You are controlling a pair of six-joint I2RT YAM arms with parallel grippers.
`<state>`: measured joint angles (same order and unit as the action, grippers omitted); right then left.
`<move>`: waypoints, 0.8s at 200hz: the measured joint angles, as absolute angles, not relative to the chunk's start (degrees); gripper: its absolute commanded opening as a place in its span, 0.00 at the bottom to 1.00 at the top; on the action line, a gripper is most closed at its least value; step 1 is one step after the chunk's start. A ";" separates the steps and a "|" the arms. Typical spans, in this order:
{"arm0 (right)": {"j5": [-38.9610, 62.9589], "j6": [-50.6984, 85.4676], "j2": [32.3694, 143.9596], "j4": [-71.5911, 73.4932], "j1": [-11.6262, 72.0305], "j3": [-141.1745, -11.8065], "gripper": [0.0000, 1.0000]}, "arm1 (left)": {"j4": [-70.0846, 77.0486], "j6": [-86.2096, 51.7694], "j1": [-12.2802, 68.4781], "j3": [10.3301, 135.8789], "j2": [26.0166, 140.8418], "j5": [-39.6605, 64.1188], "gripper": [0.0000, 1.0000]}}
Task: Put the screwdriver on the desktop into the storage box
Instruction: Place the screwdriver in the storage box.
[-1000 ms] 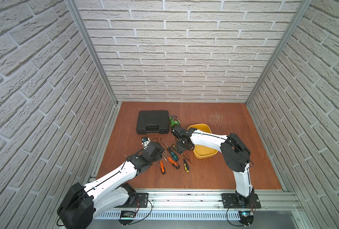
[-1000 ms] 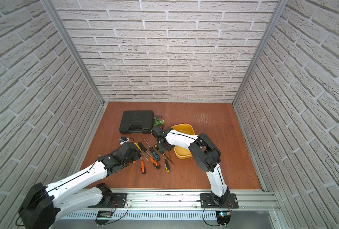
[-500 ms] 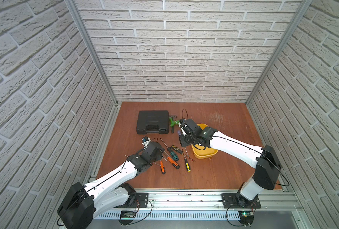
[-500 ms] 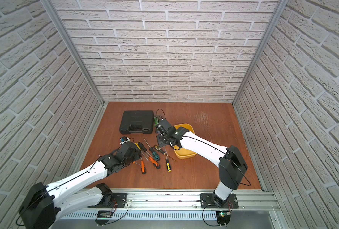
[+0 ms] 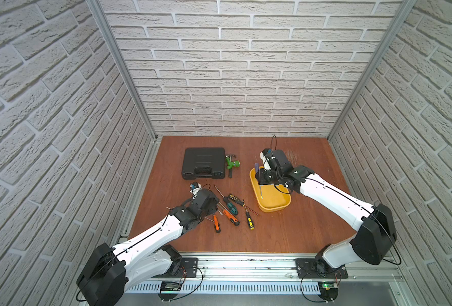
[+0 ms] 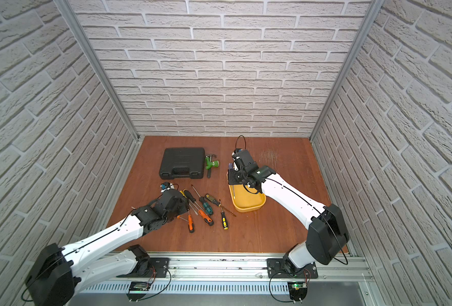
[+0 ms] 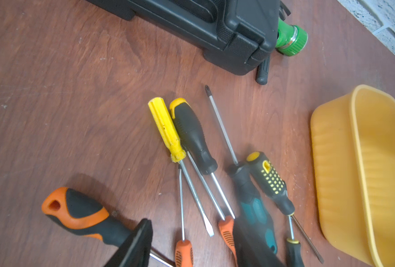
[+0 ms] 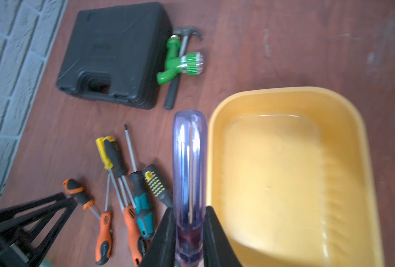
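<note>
I find my left fingers (image 7: pixel 138 242) spread and empty, with loose screwdrivers (image 7: pixel 192 134) lying between them on the worktop (image 7: pixel 64 92). Farther out, my right fingers (image 8: pixel 166 231) pinch the clear-handled screwdriver (image 8: pixel 188 161). The storage box (image 8: pixel 284 90) sits just beneath them.

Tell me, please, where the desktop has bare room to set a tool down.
The desktop is bare between the yellow box and the right wall, and along the front edge, nearer than the screwdrivers. It is crowded from the black case to the box: screwdrivers, hammer, green nozzle.
</note>
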<state>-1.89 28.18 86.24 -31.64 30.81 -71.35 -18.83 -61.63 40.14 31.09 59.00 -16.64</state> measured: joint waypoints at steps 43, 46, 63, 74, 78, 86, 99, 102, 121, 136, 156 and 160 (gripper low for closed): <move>-8.99 24.99 89.32 -36.73 29.15 -71.50 0.02 | -18.24 -61.60 40.14 31.09 59.66 -16.36 0.60; -9.30 24.82 89.76 -36.99 29.15 -71.50 0.02 | -18.24 -61.63 40.14 31.09 59.68 -16.36 0.60; -10.63 24.32 92.38 -37.63 29.15 -71.50 0.02 | -18.13 -61.63 40.14 31.09 59.77 -16.32 0.61; -10.81 23.99 93.62 -37.54 29.15 -71.31 0.02 | -17.96 -61.63 40.14 31.09 59.77 -16.25 0.61; -10.79 23.92 94.00 -37.52 29.15 -71.18 0.02 | -17.96 -61.63 40.14 31.09 59.77 -16.23 0.61; -10.68 23.73 94.37 -37.41 29.15 -70.91 0.02 | -17.89 -61.60 40.14 31.09 59.77 -16.16 0.61; -10.39 23.57 94.76 -36.91 29.15 -70.43 0.02 | -17.67 -61.63 40.14 31.09 59.86 -16.10 0.61; -10.26 23.57 94.83 -36.71 29.15 -70.35 0.03 | -17.58 -61.63 40.14 31.09 59.88 -16.05 0.61; -9.82 23.49 95.72 -34.81 29.15 -69.54 0.03 | -17.15 -61.60 40.14 31.09 59.96 -15.84 0.62; -9.43 23.27 96.77 -33.01 29.15 -68.62 0.03 | -16.84 -61.60 40.14 31.09 59.96 -15.64 0.62; -9.10 22.85 98.32 -31.40 29.15 -67.51 0.02 | -16.62 -61.60 40.14 31.09 60.03 -15.46 0.62; -9.06 22.70 98.67 -31.05 29.15 -67.35 0.02 | -16.62 -61.60 40.14 31.09 60.03 -15.44 0.62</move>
<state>-9.06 22.70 98.67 -31.05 29.15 -67.35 -16.62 -61.60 40.14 31.09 60.03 -15.44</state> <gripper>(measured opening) 0.228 0.618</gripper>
